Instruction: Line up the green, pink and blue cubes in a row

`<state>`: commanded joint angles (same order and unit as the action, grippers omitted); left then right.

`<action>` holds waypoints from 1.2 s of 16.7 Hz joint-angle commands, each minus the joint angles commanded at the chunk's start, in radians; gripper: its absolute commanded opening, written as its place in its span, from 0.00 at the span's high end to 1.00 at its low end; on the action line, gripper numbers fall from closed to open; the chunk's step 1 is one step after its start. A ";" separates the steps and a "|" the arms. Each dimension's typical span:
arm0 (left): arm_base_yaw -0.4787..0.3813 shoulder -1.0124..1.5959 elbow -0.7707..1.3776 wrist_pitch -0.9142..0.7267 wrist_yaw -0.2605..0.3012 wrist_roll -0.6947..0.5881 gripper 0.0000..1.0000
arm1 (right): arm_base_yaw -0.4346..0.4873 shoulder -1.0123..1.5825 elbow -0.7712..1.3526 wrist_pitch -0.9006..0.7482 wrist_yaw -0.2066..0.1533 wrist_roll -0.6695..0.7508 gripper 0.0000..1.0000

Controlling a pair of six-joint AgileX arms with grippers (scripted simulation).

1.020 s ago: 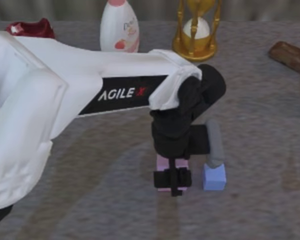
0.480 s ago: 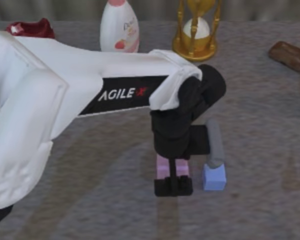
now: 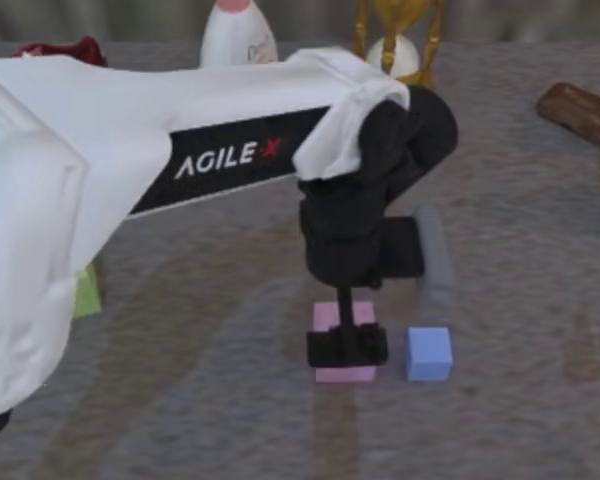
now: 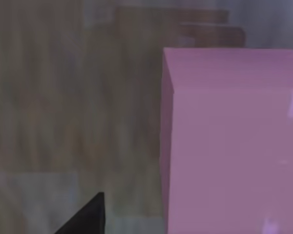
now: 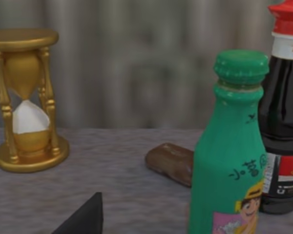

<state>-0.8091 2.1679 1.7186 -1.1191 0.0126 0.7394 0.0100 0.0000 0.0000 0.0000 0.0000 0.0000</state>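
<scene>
The left arm reaches across the tabletop point(image 3: 520, 200) from the top view's left, with its end effector point(image 3: 347, 347) positioned directly above the pink cube point(image 3: 344, 342). The black fingers cross the middle of the cube's top face, and pink surface shows on both sides of them. From the top view it cannot be determined whether the end effector is released or clenched on the cube. In the left wrist view the pink cube point(image 4: 234, 141) fills most of the frame, and one dark fingertip point(image 4: 88, 219) shows at the frame edge, apart from the cube face.

The blue cube point(image 3: 429, 353) rests on the tabletop just to the right of the pink cube, with a narrow gap between them. The green cube point(image 3: 87, 292) is well apart, at the left side of the tabletop, mostly hidden beneath the left arm.

The right arm does not appear in the top view. The right wrist view shows an hourglass point(image 5: 27, 102), a brown bar point(image 5: 171, 163), a green bottle point(image 5: 232, 151) and a dark bottle point(image 5: 285, 112), with one dark fingertip point(image 5: 85, 219) at the frame edge; the state of the right end effector cannot be determined
</scene>
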 joint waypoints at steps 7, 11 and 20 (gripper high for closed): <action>0.001 -0.026 0.063 -0.086 0.000 0.001 0.00 | 0.000 0.000 0.000 0.000 0.000 0.000 0.00; 0.069 -0.048 0.033 -0.073 -0.002 0.050 0.00 | 0.000 0.000 0.000 0.000 0.000 0.000 0.00; 0.635 -0.192 -0.207 -0.002 -0.011 0.369 0.00 | 0.000 0.000 0.000 0.000 0.000 0.000 0.00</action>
<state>-0.1746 1.9761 1.5120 -1.1215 0.0020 1.1087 0.0100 0.0000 0.0000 0.0000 0.0000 0.0000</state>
